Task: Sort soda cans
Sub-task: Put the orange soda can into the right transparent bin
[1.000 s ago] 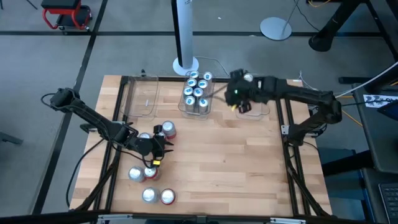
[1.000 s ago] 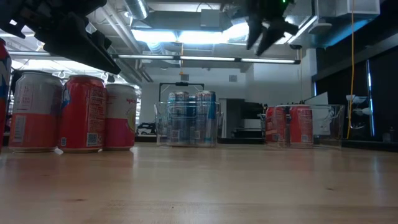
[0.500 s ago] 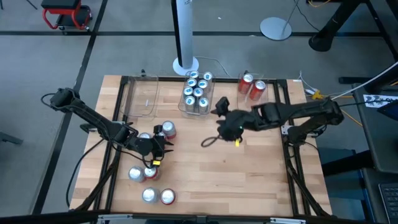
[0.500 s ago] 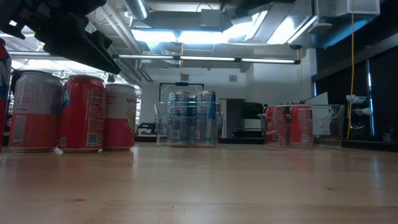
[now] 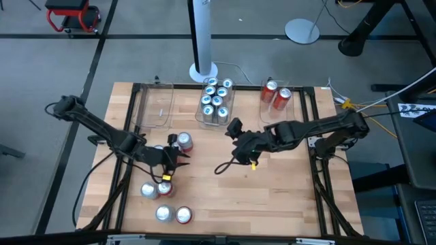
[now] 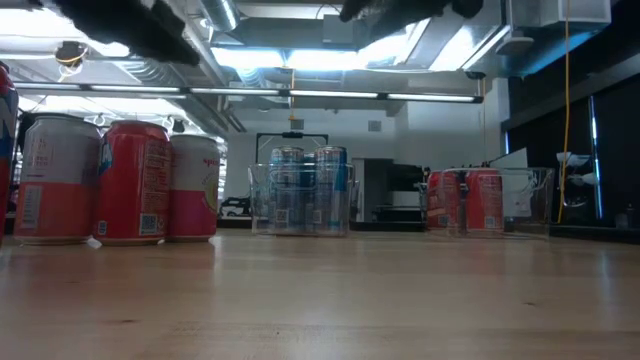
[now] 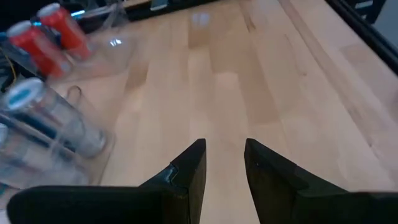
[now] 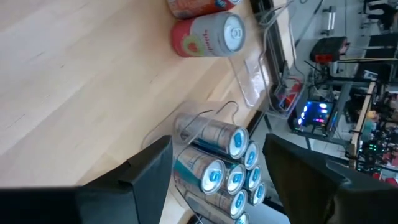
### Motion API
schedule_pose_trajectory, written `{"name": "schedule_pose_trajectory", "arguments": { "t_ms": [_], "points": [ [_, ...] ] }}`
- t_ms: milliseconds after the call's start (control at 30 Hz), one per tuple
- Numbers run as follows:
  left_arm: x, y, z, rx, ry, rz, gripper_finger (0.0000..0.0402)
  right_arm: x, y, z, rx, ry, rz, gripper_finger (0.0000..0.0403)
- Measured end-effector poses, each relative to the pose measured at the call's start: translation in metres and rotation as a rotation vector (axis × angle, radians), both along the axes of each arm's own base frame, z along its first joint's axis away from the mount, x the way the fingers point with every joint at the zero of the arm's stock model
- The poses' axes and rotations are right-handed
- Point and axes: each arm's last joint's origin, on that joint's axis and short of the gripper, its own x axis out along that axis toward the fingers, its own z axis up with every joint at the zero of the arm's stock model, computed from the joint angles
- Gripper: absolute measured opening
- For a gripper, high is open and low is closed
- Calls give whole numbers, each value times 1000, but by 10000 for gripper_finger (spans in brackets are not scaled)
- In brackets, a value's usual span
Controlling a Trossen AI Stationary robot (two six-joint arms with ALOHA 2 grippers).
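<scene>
Table (image 5: 272, 190): light wooden top inside a dark frame, carrying three clear bins along its far edge and loose cans nearer the left arm
Middle bin (image 5: 216, 102): held the blue-and-white cans (image 5: 215, 101), packed upright; it lay just beyond the right hand, on its far side
Right bin (image 5: 289, 109): held two red cans (image 5: 276, 94), behind the right hand toward the right arm's base
Left bin (image 5: 155, 109): clear, beyond the left hand
Right hand (image 5: 240, 136): hovered above the bare middle of the table, fingers parted with nothing between them
Left hand (image 5: 178, 158): hovered above the loose cans, fingers a narrow gap apart over bare wood, gripping nothing
Red can (image 5: 184, 141): stood just beside the left hand, on its far side
Loose cans (image 5: 163, 201): red and silver ones stood near the left hand, toward the table's near edge
</scene>
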Motion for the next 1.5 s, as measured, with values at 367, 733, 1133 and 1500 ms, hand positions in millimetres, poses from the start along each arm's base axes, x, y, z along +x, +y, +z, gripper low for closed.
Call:
{"name": "schedule_pose_trajectory", "arguments": {
  "t_ms": [367,733,1133,1500],
  "points": [
    [-28,16,29,-45,14,43,169,15,3,1,34,-105,7,253],
    [-65,34,34,-140,79,137,228,76,2,-35,152,-251,222,253],
    [-81,42,9,-203,222,288,228,124,-25,-83,231,-348,256,253],
    [-78,41,-2,-195,212,271,228,125,-17,-92,257,-307,305,253]
  ]
}}
